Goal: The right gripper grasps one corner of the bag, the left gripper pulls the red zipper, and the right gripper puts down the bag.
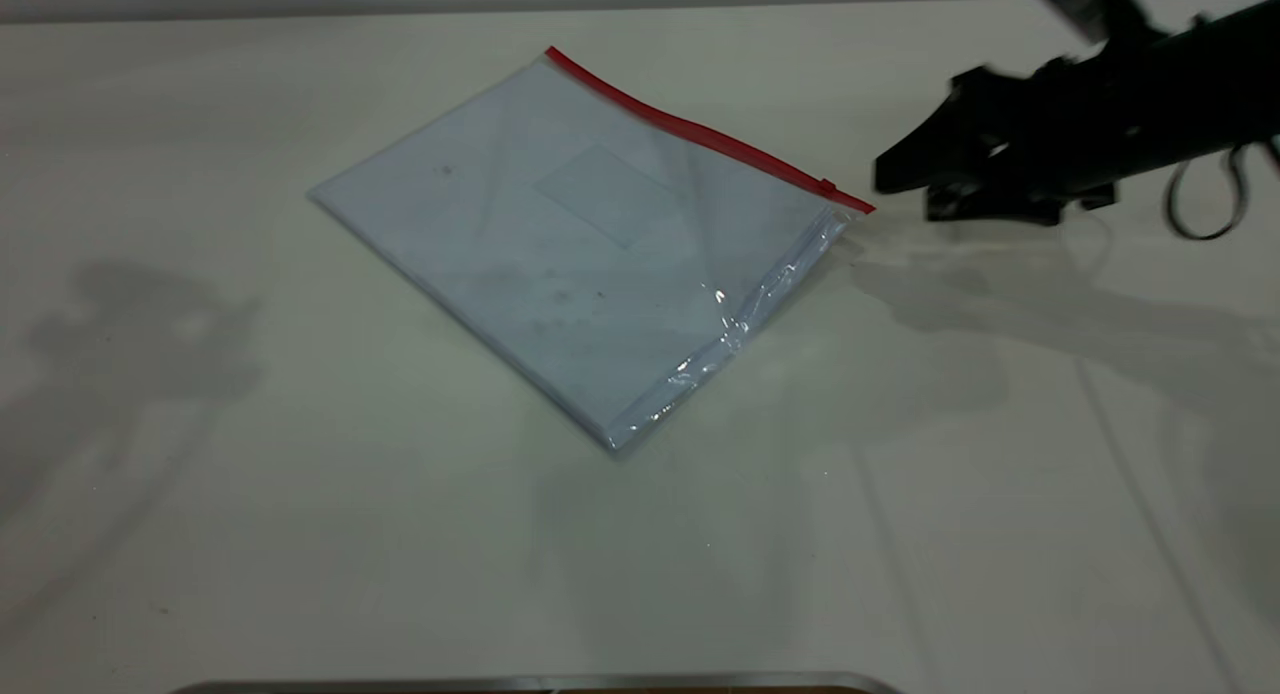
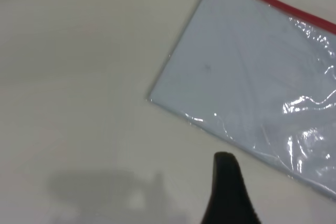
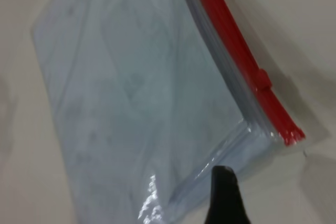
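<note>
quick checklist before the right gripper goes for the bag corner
1. Flat clear plastic zip bag lies flat on the white table: ok.
2. Corner where the red strip ends is uncovered: ok.
3. Thin red zipper, slider tab near that corner: ok.
4. Black right gripper beside the corner, not yet touching: ok.
5. Right gripper fingers open enough: cannot tell.
6. Black left gripper off the bag: ok.
</note>
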Robot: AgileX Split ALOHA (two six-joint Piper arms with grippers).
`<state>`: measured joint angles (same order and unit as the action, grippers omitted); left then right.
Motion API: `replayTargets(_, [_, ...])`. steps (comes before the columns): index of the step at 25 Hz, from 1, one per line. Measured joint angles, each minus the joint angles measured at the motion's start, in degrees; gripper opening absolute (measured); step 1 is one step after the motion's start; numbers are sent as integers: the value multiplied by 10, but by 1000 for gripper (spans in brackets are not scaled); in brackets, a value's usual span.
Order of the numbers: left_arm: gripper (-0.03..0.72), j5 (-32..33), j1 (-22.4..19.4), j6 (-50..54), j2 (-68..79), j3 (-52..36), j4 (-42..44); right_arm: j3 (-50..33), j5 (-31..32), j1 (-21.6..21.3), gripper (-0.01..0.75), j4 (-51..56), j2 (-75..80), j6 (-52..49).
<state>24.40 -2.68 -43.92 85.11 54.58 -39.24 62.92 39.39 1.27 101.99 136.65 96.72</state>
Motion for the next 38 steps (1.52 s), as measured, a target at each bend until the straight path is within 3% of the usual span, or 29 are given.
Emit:
replayTargets(9, [565, -8, 0, -6, 1, 0, -4, 106, -3, 49, 561, 2, 99, -26])
replayTargets(12, [565, -8, 0, -6, 1, 0, -4, 129, -3, 70, 520, 3, 104, -27])
replayTargets(14, [565, -8, 0, -6, 1, 0, -4, 139, -3, 79, 421, 3, 105, -28])
replayTargets(18, [565, -9, 0, -6, 1, 0, -4, 145, 14, 83, 93, 3, 105, -29])
replayTargets(19, [565, -9, 0, -6, 1, 0, -4, 145, 29, 83, 46, -1, 105, -29])
replayTargets(22, [565, -11, 0, -8, 7, 0, -4, 147, 90, 85, 33, -47, 105, -34])
replayTargets(26, [565, -17, 0, -10, 37, 0, -7, 148, 124, 94, 33, -243, 87, -122])
replayTargets(31, [565, -21, 20, -21, 93, 22, -8, 162, 36, 91, 33, -495, 19, -259])
replayTargets(34, [565, -20, 54, -28, 145, 67, -8, 199, -18, 101, 33, -508, -17, -264])
replayTargets(38, [565, 10, 92, -53, 237, 154, -8, 226, -42, 153, 33, -496, -36, -244])
